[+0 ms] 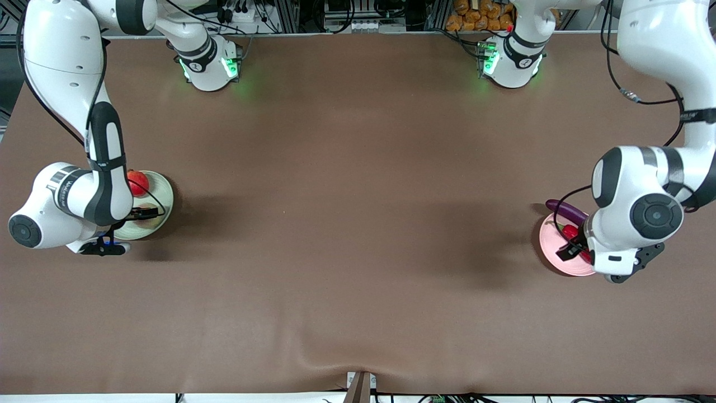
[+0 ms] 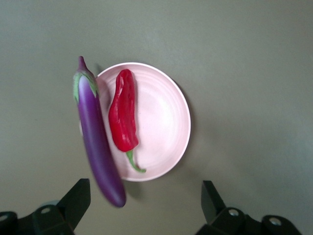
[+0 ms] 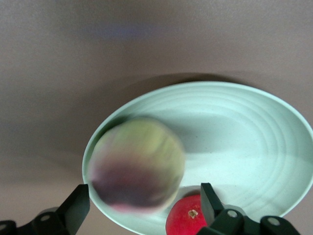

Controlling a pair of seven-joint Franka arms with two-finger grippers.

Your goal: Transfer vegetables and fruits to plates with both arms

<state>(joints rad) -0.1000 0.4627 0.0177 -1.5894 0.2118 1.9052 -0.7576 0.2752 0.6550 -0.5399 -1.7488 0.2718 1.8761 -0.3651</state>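
**Both end effectors open over loaded plates; two items look unsettled**

The left end effector (image 2: 144,205) hangs over the pink plate (image 2: 166,122) at the left arm's end of the desk (image 1: 358,224), fingers spread wide and holding nothing. The chili (image 2: 123,111) lies flat inside that plate. The eggplant (image 2: 97,139) rides the plate's rim, with its stem end and its rounded tip both overhanging the desk.

The right end effector (image 3: 144,208) is over the green plate (image 3: 244,147) at the right arm's end, jaws apart and empty. The pomegranate (image 3: 188,220) sits in the plate. The tan-green fruit (image 3: 137,164) shows smeared just under the open fingers, so it looks to be dropping or rolling; whether it has come to rest I cannot tell.

All four items appear to be at their plates, so the task looks nearly done.

Risks from here:
- The eggplant is balanced on a shallow rim with little support, so it could slide or tip off onto the desk.
- The round fruit may roll across the shallow plate, knock the pomegranate, or go over the edge.
- Either end effector pulling away low could clip a rim and shift the plate.
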